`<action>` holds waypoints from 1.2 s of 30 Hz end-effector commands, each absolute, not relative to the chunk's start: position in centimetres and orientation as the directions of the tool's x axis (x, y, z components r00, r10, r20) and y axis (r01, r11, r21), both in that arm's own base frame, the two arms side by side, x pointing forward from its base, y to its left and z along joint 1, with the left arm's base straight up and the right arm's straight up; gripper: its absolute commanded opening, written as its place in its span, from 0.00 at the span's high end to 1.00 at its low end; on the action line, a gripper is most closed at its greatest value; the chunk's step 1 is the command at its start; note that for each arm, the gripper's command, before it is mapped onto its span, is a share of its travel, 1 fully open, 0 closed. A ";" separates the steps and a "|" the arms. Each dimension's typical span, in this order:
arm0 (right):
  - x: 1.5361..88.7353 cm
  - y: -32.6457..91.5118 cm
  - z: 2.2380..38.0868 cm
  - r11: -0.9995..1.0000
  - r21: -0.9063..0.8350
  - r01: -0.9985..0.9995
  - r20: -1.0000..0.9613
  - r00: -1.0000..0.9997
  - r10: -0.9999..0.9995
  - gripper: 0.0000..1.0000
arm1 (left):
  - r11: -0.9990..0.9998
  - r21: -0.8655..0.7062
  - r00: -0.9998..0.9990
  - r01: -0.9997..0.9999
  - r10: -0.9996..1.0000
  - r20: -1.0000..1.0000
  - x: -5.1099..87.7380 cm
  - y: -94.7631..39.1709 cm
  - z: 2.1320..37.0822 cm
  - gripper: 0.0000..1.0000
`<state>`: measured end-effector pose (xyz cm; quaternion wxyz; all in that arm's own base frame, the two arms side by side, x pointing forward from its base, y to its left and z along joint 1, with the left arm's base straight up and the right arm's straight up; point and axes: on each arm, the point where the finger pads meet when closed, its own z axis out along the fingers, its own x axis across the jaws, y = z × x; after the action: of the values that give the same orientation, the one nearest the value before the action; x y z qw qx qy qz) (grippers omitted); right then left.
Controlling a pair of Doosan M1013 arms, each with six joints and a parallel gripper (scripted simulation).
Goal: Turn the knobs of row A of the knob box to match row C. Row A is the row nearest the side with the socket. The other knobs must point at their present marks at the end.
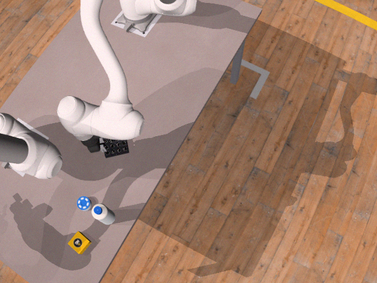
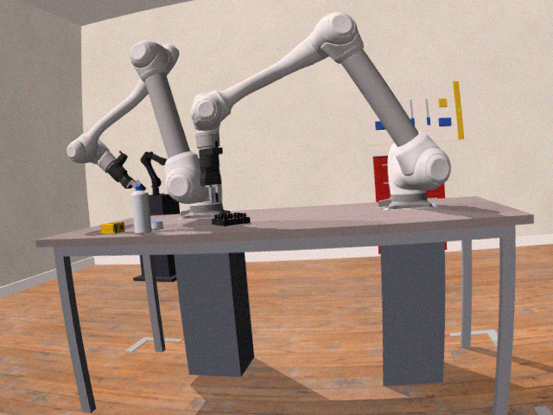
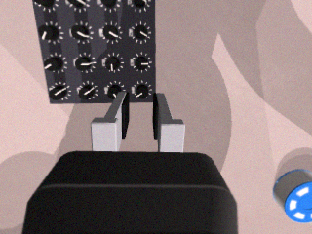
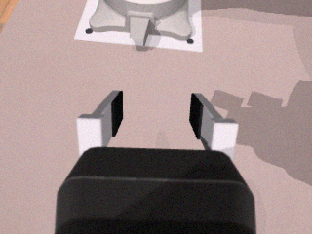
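Table [image 1: 55, 82] [image 2: 312, 215] [image 3: 29, 122] [image 4: 49, 88] bearing the knob box [image 1: 117, 147] [image 2: 231, 220] [image 3: 97, 48], which lies below the left end effector [image 1: 103, 146] [image 2: 214, 201] [image 3: 140, 106], the nearer one, and extends ahead of its fingertips in the wrist view. The left end effector is partly open and empty; the right end effector [image 2: 139, 185] [image 4: 156, 105], wide open, holds nothing.

Bottle [image 1: 103, 214] [image 2: 141, 211] between puck [image 1: 83, 203] [image 2: 156, 224] [image 3: 301, 200] and table edge [image 1: 142, 213].
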<state>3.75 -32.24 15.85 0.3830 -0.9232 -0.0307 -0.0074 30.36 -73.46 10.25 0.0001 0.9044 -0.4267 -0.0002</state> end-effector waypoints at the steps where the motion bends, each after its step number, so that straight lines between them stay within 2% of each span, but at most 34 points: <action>1: 3.8 -32.3 15.9 -0.705 -0.706 0.063 0.038 0.998 0.051 0.00 | -0.636 0.000 0.636 -0.772 -0.772 0.002 30.4 -73.5 10.2 0.54; 36: 3.8 -32.3 15.9 -0.705 -0.706 0.063 0.038 0.998 0.051 0.00 | -0.636 0.000 0.636 -0.772 -0.772 0.002 30.4 -73.5 6.8 0.54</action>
<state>3.75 -32.24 15.85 0.3830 -0.9232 -0.0307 -0.0074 30.35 -73.46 6.68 -0.0001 0.9044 -0.4267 -0.0002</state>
